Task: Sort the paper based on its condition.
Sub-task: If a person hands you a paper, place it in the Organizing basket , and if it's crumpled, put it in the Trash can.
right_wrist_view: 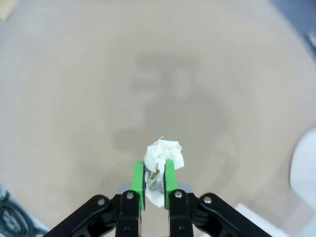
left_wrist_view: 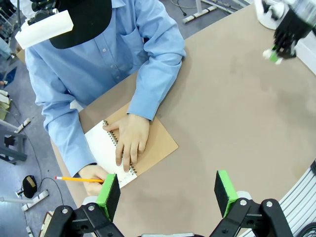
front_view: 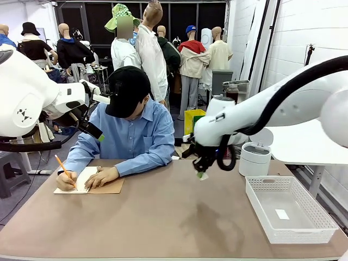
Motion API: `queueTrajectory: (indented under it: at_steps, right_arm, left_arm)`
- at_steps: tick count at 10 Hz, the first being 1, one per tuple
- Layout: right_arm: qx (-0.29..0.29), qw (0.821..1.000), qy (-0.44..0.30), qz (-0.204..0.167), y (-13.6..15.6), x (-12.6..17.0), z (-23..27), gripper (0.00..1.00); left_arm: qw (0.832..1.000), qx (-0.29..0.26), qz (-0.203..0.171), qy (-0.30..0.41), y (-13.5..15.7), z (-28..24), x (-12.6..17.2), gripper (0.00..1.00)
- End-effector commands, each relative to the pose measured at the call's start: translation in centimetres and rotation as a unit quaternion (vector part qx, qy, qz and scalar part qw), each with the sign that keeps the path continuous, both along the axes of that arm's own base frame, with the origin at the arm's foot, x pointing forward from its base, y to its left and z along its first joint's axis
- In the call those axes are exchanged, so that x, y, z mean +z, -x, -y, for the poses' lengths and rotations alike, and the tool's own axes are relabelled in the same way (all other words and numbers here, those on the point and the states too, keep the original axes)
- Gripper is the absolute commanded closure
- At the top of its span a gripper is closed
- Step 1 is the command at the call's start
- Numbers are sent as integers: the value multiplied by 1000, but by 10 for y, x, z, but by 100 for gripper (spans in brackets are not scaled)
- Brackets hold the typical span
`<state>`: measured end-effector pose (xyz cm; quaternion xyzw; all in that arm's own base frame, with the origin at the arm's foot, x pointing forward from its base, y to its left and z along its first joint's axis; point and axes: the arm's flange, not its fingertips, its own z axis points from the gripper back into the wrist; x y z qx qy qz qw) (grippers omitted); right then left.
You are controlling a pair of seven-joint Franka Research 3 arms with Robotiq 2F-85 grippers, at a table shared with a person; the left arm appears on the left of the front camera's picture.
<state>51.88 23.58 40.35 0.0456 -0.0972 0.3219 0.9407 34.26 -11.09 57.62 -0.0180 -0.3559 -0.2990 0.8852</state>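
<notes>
Above the table [front_view: 136,217], right jaws pinch crumpled paper [right_wrist_view: 165,154] while left jaws gape wide

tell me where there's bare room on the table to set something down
The widest bare stretch of the table runs from the notebook across the middle to the white mesh basket. Crowded: the far left corner, where the person writes, and the far right by the white bin.

Tan table [front_view: 163,217] with rounded edge in front. White painted brick wall [front_view: 304,32] on right, dark glazed partition [front_view: 98,16] at back. Grey floor [front_view: 16,201]. White side table [front_view: 304,147] at right, grey stool [front_view: 6,174] at left, yellow bin [front_view: 193,118] behind. Even indoor light, soft shadows.
</notes>
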Motion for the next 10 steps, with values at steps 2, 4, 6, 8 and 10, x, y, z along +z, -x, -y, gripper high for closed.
queueTrajectory:
  at_steps: [2,4,6,8,10]
  right_arm:
    - [-93,995,26,27,10,33,48,80]
    - [-133,990,25,33,3,51,75,80]
    - [-140,989,9,52,5,65,86,80]
    - [-125,991,9,39,-1,59,86,80]
    - [-125,991,9,39,-1,59,86,80]
  left_arm:
    - [1000,0,1,0,0,-1,1,0]
    - [1000,0,1,0,0,-1,1,0]
    - [1000,0,1,0,0,-1,1,0]
    - [1000,0,1,0,0,-1,1,0]
    - [1000,0,1,0,0,-1,1,0]
